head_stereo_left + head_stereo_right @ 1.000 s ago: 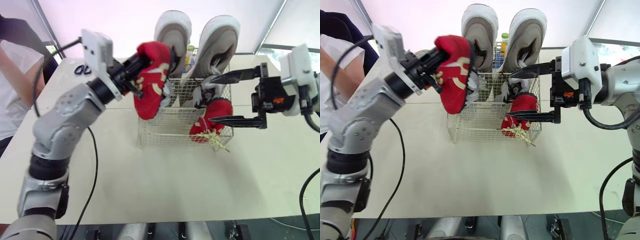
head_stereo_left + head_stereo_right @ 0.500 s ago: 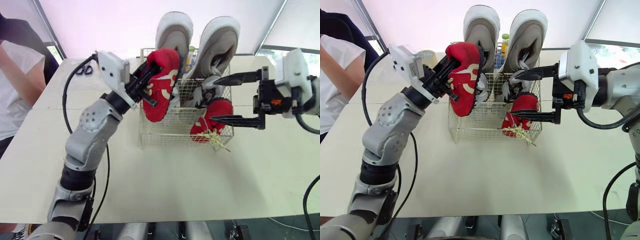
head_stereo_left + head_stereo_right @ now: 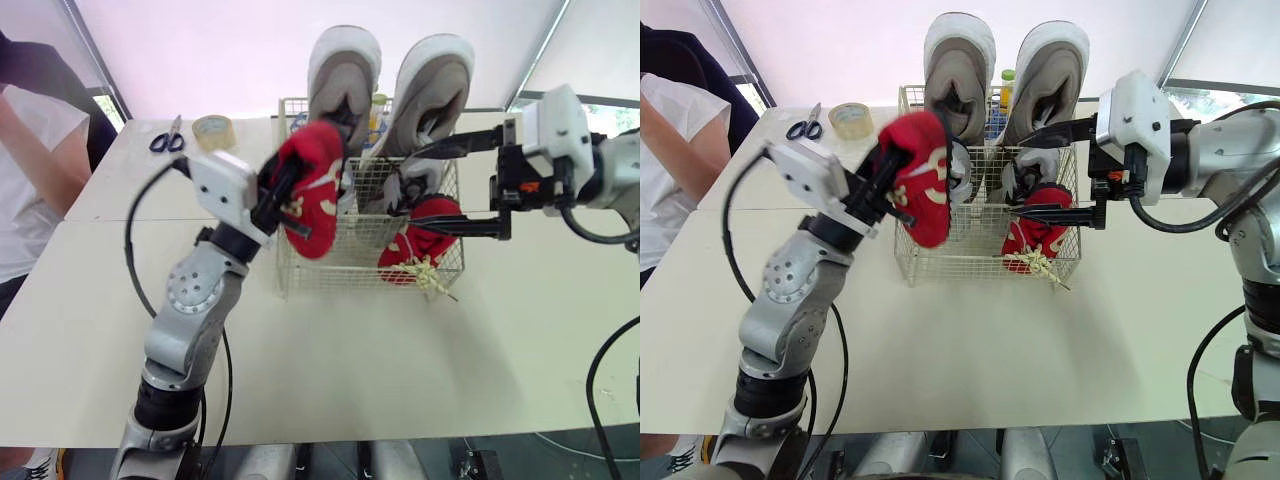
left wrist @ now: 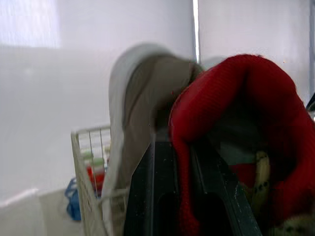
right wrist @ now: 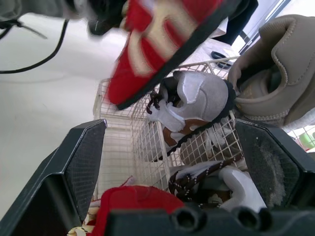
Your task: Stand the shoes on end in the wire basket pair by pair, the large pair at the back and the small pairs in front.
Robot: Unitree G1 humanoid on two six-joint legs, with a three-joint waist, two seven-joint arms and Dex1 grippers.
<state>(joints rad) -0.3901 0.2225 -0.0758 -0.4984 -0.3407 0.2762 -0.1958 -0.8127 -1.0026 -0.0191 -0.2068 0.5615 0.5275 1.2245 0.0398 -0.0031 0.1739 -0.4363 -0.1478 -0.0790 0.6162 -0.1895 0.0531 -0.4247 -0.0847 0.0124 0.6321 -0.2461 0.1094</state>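
Where we hold the shoe: the red shoe (image 3: 312, 195) hangs in the air at the left front corner of the wire basket (image 3: 350, 272). Going by the right wrist view we judge it to be above the rim, not yet down among the wires.
Left claw: the left claw (image 3: 285, 190) is clenched on the red shoe. In the left wrist view a fold of the red collar runs between its two fingers (image 4: 160, 196).
Long axis: nearly upright and a little tilted, with the low end pointing at the basket's front left. We cannot tell toe from heel.
Way to the free place: from the left claw it lies below and slightly to the robot's right, just beside the second red shoe (image 3: 425, 235), which stands at the front right.
Back row: the large pair (image 3: 345, 75) stands on end at the back, and the grey small shoes (image 5: 197, 98) sit between it and the front.
Right claw: the right claw (image 3: 414, 192) is released and grasps nothing, jaws wide at the basket's right side. Its lower finger lies across the second red shoe, and we cannot tell whether it touches.
Nearer arm: the left arm, since it carries the shoe. We judge the coming move to be a short lowering along the shoe's own axis.
Risk: the low end may catch the front rim and tip the shoe out onto the tabletop (image 3: 330, 360).
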